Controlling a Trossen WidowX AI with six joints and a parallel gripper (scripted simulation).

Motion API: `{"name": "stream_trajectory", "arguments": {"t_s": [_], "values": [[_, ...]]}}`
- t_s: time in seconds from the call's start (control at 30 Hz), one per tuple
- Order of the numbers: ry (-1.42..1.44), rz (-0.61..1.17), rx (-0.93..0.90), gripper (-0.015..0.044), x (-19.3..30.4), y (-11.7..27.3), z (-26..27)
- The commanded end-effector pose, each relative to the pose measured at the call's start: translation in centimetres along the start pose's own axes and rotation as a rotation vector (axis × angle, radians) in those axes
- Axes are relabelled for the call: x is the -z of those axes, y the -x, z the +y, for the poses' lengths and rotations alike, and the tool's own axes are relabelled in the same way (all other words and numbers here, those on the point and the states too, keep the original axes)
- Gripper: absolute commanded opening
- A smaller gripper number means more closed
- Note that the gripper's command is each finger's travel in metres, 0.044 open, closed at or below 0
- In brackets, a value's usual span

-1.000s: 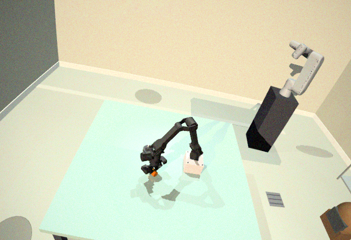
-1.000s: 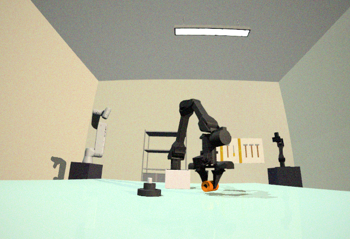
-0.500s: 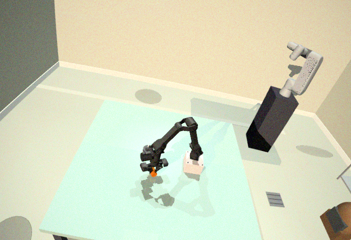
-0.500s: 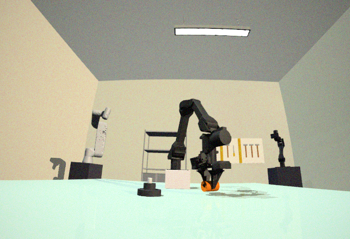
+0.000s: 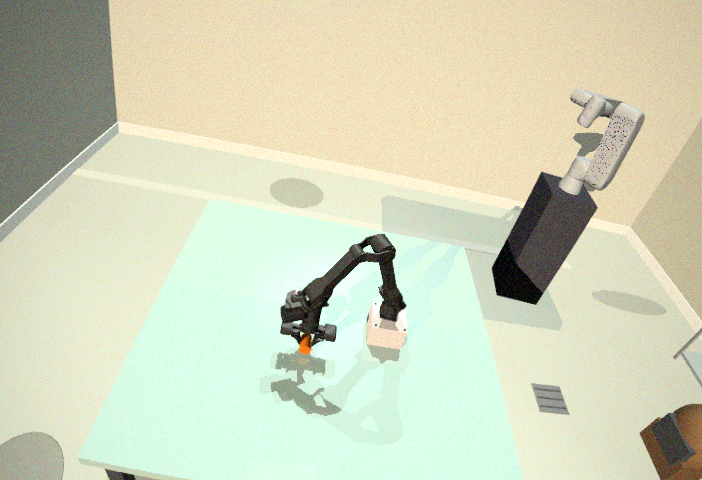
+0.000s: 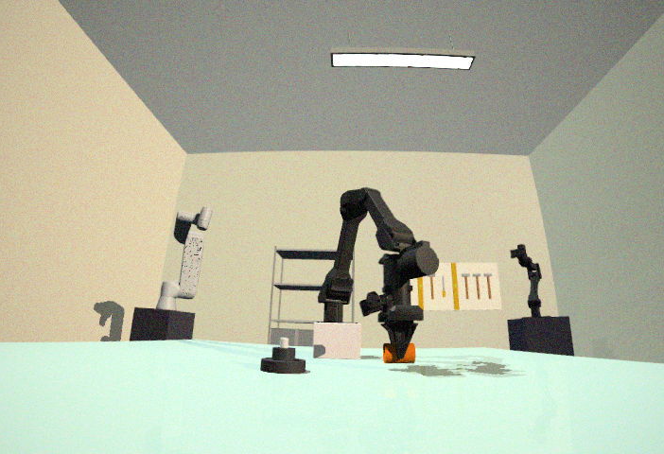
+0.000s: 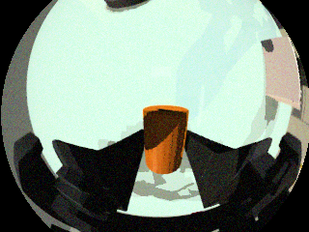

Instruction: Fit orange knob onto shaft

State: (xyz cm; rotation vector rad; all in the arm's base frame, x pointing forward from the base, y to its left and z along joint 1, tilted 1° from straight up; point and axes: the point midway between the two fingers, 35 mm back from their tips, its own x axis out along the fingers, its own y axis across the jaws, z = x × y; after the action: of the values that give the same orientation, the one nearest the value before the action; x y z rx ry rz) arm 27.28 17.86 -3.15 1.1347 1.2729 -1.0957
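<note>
Going left to right in the exterior view, a pale grey arm (image 5: 616, 141) (image 6: 191, 262) stands on a dark plinth (image 5: 558, 232) (image 6: 163, 324) behind the counter (image 5: 193, 367) (image 6: 183, 401) (image 7: 97, 72). Next, on the counter, is the round pedestal (image 6: 283, 366) (image 7: 126, 4), dark and stepped, with the pale shaft (image 6: 284, 342) upright and bare at its top. The shaft's flat side is too small to make out. Behind them rises a shelf unit (image 6: 271, 297), and the black arm (image 5: 340, 271) (image 6: 347, 235) stands on a pinkish block (image 5: 386, 336) (image 6: 337, 342) (image 7: 284, 70).

Farther right, well apart from the pedestal, the fingers (image 5: 316, 337) (image 6: 401, 337) point down, partly open, and are closed on the sides of the orange knob (image 5: 305, 345) (image 6: 410, 353) (image 7: 164, 157). The knob lies sideways in their grip, its long axis roughly level, low at the counter; whether it touches the surface I cannot tell. Its hole cannot be made out. Beyond, a board of tools (image 6: 482, 297) hangs on the wall, and a small black arm (image 6: 533, 286) stands on a dark box (image 6: 540, 335) at far right.
</note>
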Motion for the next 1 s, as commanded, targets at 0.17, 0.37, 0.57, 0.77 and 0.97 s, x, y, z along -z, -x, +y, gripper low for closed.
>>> {"name": "stream_trajectory", "arguments": {"t_s": [0.17,0.37,0.57,0.77,0.97], "values": [[-0.087,-0.004,-0.003,0.0179,-0.1,0.0,0.0],[-0.087,-0.004,-0.003,0.0179,-0.1,-1.3,0.0],[-0.083,0.001,-0.002,0.0205,0.0,-1.1,0.1],[-0.083,0.001,-0.002,0.0260,0.0,-1.1,0.1],[-0.083,0.001,-0.002,0.0260,0.0,-1.1,0.1]]}}
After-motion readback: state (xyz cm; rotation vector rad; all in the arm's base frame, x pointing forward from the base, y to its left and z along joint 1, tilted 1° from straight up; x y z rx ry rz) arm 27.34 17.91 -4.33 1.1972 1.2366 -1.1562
